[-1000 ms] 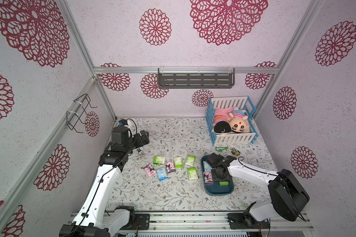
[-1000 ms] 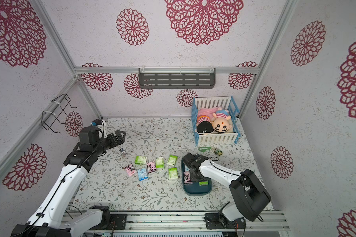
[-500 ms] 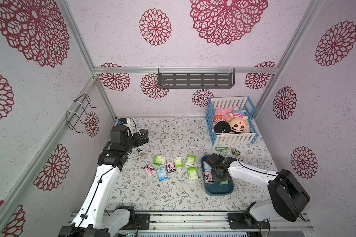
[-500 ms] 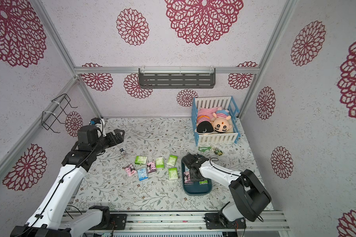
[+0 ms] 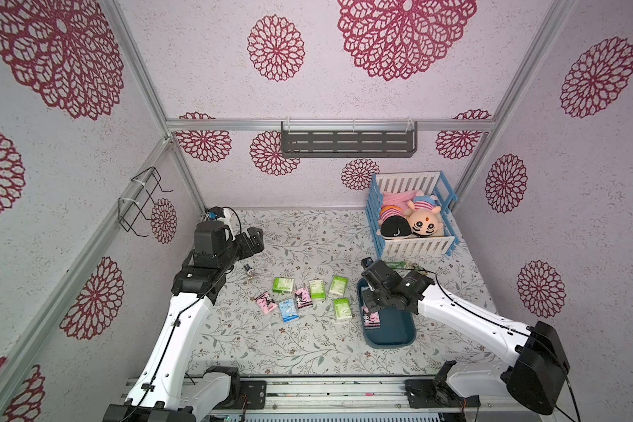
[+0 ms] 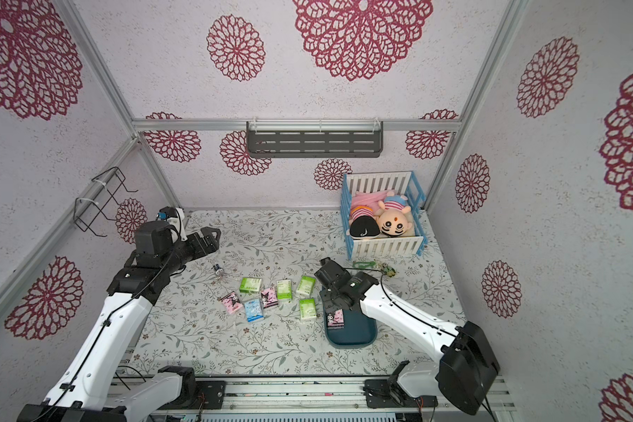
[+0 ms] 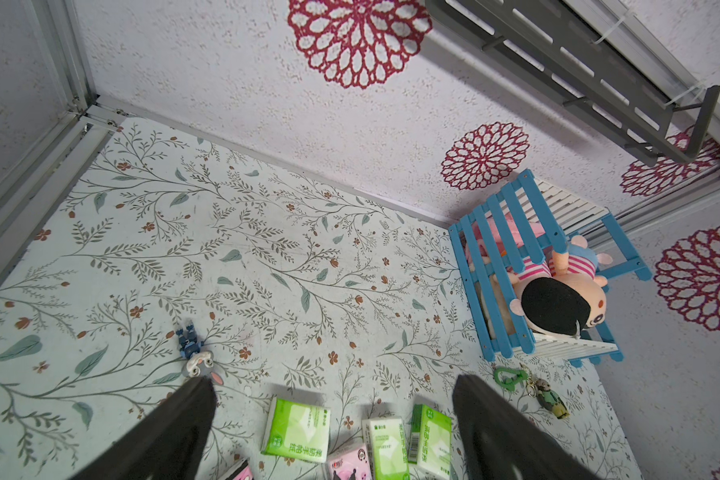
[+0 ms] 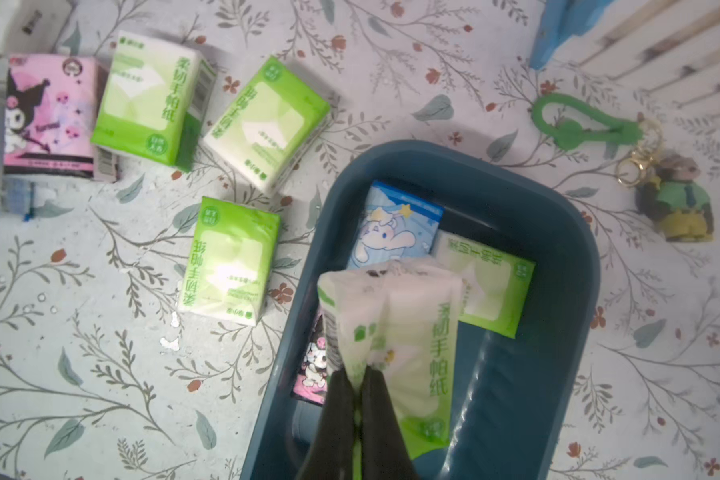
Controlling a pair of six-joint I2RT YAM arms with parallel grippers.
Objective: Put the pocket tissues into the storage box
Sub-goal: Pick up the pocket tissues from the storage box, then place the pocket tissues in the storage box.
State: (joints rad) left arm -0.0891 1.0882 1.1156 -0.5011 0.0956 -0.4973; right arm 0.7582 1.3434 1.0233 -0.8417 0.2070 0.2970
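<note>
Now storage box [image 8: 566, 291] w/ blue pk [image 8: 391, 224], pink pk [image 8: 314, 361], green pk [image 8: 495, 291].

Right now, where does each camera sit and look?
Top views: high in front, looking down into the booth; both arms, left gripper and right gripper, show.
Left wrist: on the left arm, facing the crib across the table; its open fingers show.
Right wrist: on the right arm, looking down into the storage box; its fingers pinch a green pack.
Shared: both wrist views show the keychain.

Top views high, facing down, sharing whole table [image 5: 307, 234], wrist views close
</note>
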